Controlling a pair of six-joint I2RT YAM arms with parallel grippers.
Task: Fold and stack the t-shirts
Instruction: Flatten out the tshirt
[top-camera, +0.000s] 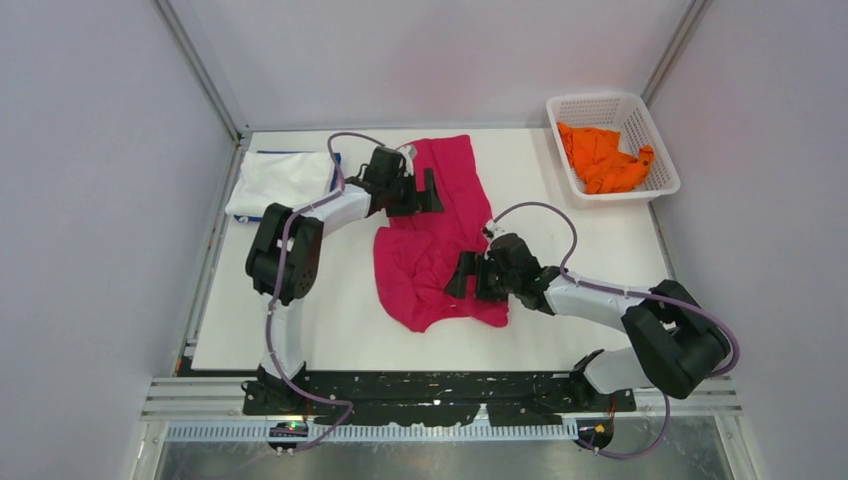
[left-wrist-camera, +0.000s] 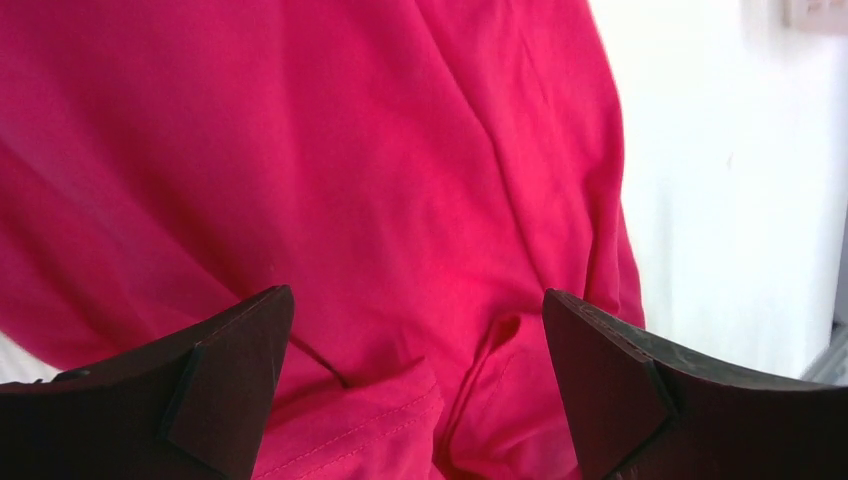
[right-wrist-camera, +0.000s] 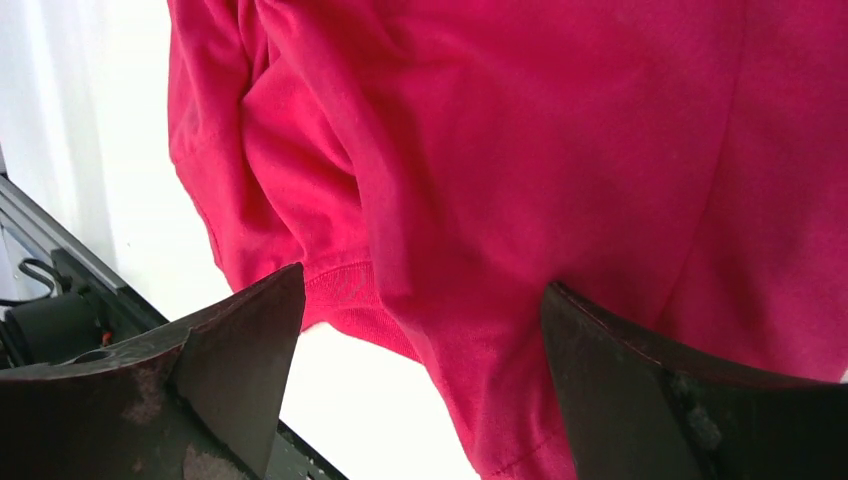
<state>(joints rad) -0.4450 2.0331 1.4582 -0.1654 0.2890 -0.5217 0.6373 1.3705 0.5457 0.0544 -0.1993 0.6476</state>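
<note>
A magenta-pink t-shirt (top-camera: 436, 236) lies rumpled and partly folded in the middle of the table, filling both wrist views (left-wrist-camera: 380, 180) (right-wrist-camera: 560, 150). My left gripper (top-camera: 430, 192) hovers open over its upper left edge, a hemmed fold (left-wrist-camera: 400, 420) between the spread fingers. Over the shirt's lower right part my right gripper (top-camera: 462, 276) is open too, with cloth (right-wrist-camera: 480, 340) between its jaws but not pinched. An orange t-shirt (top-camera: 603, 158) sits crumpled in the basket. A folded white t-shirt (top-camera: 282, 180) rests at the far left, a blue edge showing under it.
The white lattice basket (top-camera: 562, 150) stands at the table's back right corner. The table's near edge and black rail (right-wrist-camera: 60, 300) show in the right wrist view. Grey walls close in on both sides.
</note>
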